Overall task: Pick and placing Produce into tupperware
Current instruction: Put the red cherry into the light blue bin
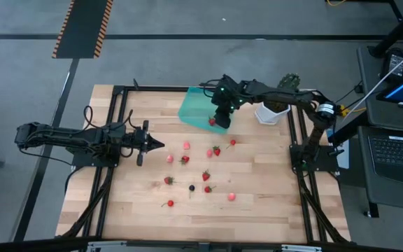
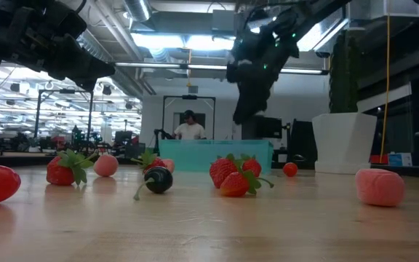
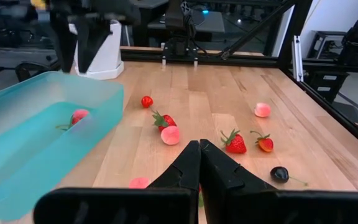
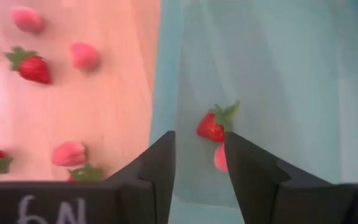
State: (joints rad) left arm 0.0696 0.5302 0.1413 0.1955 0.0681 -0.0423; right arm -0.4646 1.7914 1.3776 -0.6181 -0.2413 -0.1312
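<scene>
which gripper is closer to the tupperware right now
Right. The right gripper hangs over the tupperware, by its edge; the left gripper waits well short of it, across the table.

Robotics lab or open workshop floor. Grey concrete with hazard-striped tape [image 1: 82, 28], ceiling strip lights [image 2: 173, 41], black frame rigs, a person [image 2: 190, 126] at distant benches. Laptop [image 1: 401, 150] beside the wooden table [image 1: 257, 203] at its right edge.

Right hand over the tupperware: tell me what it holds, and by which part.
Nothing. The right hand hangs open above the tupperware; a red strawberry lies on the container floor beyond its fingers, ungripped.
</scene>
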